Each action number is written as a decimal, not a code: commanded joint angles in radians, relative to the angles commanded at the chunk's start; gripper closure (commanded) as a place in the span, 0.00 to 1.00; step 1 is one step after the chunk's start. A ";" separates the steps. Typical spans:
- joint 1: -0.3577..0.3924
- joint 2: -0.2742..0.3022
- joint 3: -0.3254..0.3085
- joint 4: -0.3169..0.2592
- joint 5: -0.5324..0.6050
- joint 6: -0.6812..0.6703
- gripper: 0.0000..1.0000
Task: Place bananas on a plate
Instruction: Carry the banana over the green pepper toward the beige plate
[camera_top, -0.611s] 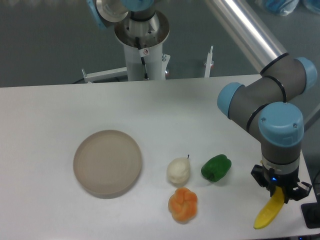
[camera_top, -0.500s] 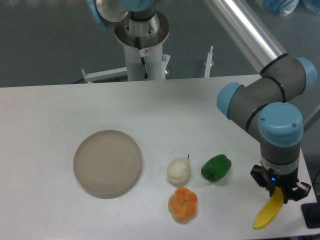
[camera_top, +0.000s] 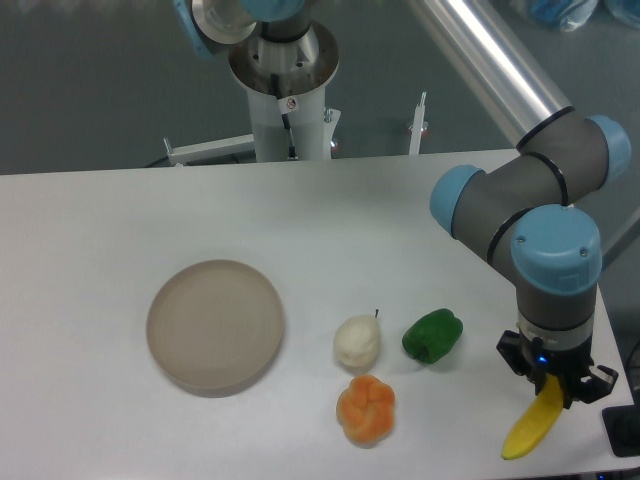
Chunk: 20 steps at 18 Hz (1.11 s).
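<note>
Banana (camera_top: 530, 432) gripped by fingers (camera_top: 552, 385), seemingly | near table's (camera_top: 100, 220) right edge | plate (camera_top: 215, 323) far left

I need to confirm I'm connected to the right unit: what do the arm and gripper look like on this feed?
The arm has grey tubular joint housings with light blue round end caps and a long polished silver tube link running to the top of the frame. The gripper is small, black and two-fingered, with a tiny blue light glowing on its body. No loose cables or readable markings show on it.
</note>
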 joint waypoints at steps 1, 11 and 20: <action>-0.012 0.008 -0.005 -0.005 0.000 -0.009 0.76; -0.112 0.238 -0.175 -0.218 -0.147 -0.347 0.76; -0.297 0.357 -0.331 -0.226 -0.207 -0.648 0.76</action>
